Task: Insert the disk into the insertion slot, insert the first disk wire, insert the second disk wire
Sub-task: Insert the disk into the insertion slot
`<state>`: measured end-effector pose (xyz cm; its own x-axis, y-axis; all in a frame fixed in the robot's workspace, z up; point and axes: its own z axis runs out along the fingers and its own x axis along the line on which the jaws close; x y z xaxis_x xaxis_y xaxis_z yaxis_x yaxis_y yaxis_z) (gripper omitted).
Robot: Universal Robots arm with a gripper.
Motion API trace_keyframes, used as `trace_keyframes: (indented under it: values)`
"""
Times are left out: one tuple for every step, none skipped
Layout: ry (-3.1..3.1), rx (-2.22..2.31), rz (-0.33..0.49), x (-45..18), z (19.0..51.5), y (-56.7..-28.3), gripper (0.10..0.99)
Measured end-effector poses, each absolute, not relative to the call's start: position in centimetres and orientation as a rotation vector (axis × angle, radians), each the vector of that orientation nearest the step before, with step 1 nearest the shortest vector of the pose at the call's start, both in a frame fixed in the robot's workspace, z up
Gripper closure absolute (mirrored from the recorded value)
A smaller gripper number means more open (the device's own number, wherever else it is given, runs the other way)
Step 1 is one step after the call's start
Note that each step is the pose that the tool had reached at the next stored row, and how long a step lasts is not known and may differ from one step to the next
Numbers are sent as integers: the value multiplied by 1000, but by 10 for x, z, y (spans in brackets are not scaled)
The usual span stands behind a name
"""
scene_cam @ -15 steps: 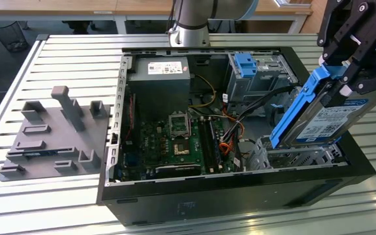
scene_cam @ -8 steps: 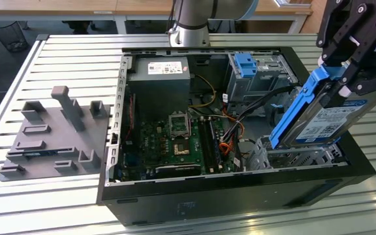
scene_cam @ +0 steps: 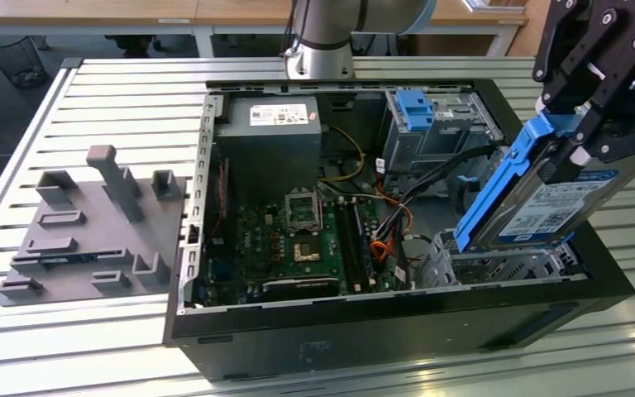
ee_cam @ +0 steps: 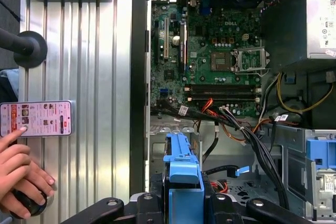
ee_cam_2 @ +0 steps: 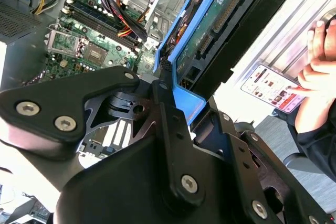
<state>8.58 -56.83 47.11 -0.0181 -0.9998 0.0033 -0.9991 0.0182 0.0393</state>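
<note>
Gripping the disk (scene_cam: 547, 205) by its blue carrier (scene_cam: 504, 178), our gripper (scene_cam: 574, 141) holds it steeply tilted over the insertion slot (scene_cam: 511, 266); whether its lower end touches, we cannot tell.

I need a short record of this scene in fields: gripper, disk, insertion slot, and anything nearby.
gripper: shut on the disk
disk: tilted, lower end just above the insertion slot, not inserted
insertion slot: empty, inside the open computer case
nearby: a hand touching a phone on the table
</note>
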Motion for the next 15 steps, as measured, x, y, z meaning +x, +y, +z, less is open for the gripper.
trace_keyframes:
  values:
    - [-2220,2180,-40,86,471,-568,722]
    - [-2220,2180,-40,86,471,-568,722]
    - [-2220,2180,-40,86,470,-568,722]
    - [-2220,2180,-40,86,470,-568,722]
    - [-2220,2180,-40,85,470,-568,722]
    - [-2220,2180,-40,85,470,-568,722]
    - [-2220,2180,-40,85,470,-568,722]
    - [-2220,2180,-40,85,470,-568,722]
    - [-2220,2180,-40,85,469,-568,722]
    - [-2220,2180,-40,85,469,-568,722]
    - [-2220,2180,-40,85,469,-568,722]
    - [-2220,2180,-40,85,469,-568,722]
    - [-2220,2180,-40,85,469,-568,722]
    - [-2220,2180,-40,85,468,-568,722]
    - [-2220,2180,-40,85,468,-568,722]
